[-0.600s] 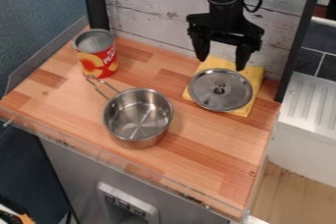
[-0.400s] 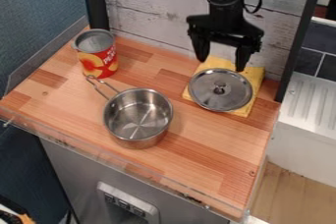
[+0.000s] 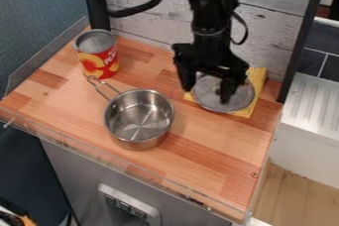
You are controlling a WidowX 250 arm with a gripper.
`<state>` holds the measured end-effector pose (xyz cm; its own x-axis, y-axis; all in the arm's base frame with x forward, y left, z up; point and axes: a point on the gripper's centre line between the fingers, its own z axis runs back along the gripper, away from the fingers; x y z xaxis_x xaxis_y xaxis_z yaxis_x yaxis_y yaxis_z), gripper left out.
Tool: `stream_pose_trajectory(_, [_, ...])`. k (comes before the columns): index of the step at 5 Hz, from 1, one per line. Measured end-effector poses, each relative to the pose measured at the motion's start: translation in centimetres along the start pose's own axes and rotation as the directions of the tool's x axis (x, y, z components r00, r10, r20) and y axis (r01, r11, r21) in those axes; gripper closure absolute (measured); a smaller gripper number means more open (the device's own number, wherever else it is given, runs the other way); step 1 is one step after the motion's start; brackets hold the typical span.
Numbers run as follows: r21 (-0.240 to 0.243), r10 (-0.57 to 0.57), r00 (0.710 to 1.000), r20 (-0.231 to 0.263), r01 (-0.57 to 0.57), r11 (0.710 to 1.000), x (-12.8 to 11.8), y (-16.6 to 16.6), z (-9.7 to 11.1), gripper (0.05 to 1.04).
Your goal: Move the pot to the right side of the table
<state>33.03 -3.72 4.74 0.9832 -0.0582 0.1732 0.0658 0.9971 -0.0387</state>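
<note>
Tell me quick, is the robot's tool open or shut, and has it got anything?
Tool: open, fingers apart over the metal lid, holding nothing.

Red-and-yellow can (image 3: 98, 57), yellow cloth (image 3: 255, 82)

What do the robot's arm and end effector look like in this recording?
The arm is black throughout, with blocky, jointed segments. A thick black cable curves out on the image's left, and a thinner black loop on its right. The end effector is also black, with a wide body and two stubby fingers. I can make out no markings.
</note>
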Motion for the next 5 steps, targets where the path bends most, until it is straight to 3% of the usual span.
stream_pose_trajectory(1, [0.006, -0.032, 0.999, -0.002, 0.032, 0.999, -2.6, 1.2, -0.1, 0.083])
stream_pose_trajectory(2, [0.017, -0.075, 0.997, -0.029, 0.075, 0.997, -3.6, 1.6, -1.0, 0.083])
stream_pose_trajectory(4, [0.054, -0.057, 0.992, -0.115, 0.063, 0.997, -5.2, 3.1, -4.6, 0.138])
stream_pose_trajectory(5, [0.057, -0.078, 0.991, -0.111, 0.084, 0.995, -5.0, 2.4, -4.7, 0.426])
